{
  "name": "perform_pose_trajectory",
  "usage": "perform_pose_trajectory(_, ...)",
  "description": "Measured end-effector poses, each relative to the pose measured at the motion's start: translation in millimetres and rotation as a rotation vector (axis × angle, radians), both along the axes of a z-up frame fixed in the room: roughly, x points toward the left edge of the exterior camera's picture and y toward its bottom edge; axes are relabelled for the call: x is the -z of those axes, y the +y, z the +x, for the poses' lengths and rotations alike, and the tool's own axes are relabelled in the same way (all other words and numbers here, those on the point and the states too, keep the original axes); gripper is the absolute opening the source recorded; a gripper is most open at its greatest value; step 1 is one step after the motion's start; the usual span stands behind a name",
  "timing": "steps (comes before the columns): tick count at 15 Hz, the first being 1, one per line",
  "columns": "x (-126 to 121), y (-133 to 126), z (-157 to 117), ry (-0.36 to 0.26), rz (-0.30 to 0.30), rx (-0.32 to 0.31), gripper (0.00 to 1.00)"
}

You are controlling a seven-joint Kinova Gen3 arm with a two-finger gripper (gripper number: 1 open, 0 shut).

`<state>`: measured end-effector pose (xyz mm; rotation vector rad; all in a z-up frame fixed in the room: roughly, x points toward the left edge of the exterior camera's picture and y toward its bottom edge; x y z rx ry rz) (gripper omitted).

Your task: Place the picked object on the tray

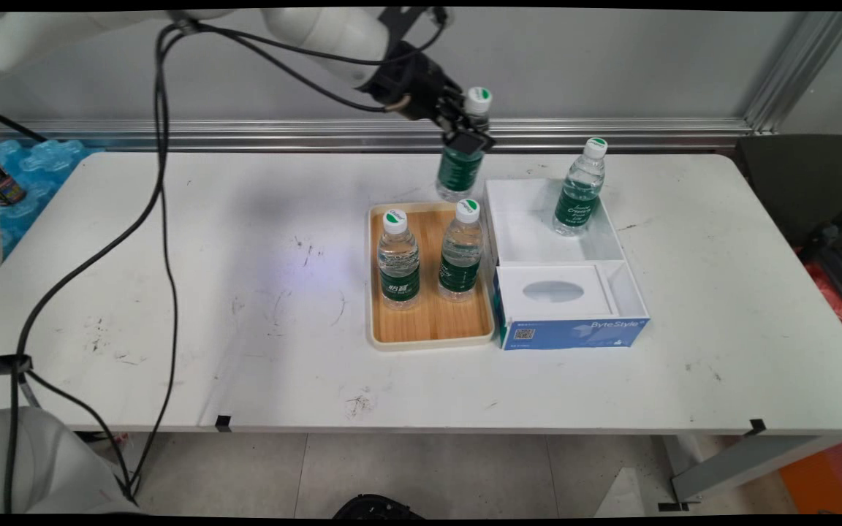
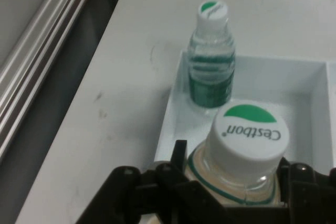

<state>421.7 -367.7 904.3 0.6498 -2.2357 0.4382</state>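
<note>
Main view shows us the gripper clamped on the held bottle, a clear water bottle with a green label and a white cap, gripped just below its neck. We place this bottle near the tabletop's far edge, just beyond the far rim of the wooden tray; we cannot tell whether its base touches the tabletop. On the tray we see two more bottles upright side by side: the left tray bottle and the right tray bottle.

Just beside the tray's right edge we find a white box with a blue front. In its far compartment stands the boxed bottle, upright near the far right corner. The near compartment holds a white insert with a grey oval.

Hand view gives us the held bottle's cap close up between the black fingers, with the boxed bottle beyond it inside the box's corner.
</note>
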Motion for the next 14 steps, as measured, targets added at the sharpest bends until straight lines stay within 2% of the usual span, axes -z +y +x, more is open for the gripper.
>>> perform_pose_trajectory(6,18,11,42,0.007,-0.004,-0.018,0.0)
perform_pose_trajectory(14,59,15,59,0.055,0.005,-0.006,0.0)
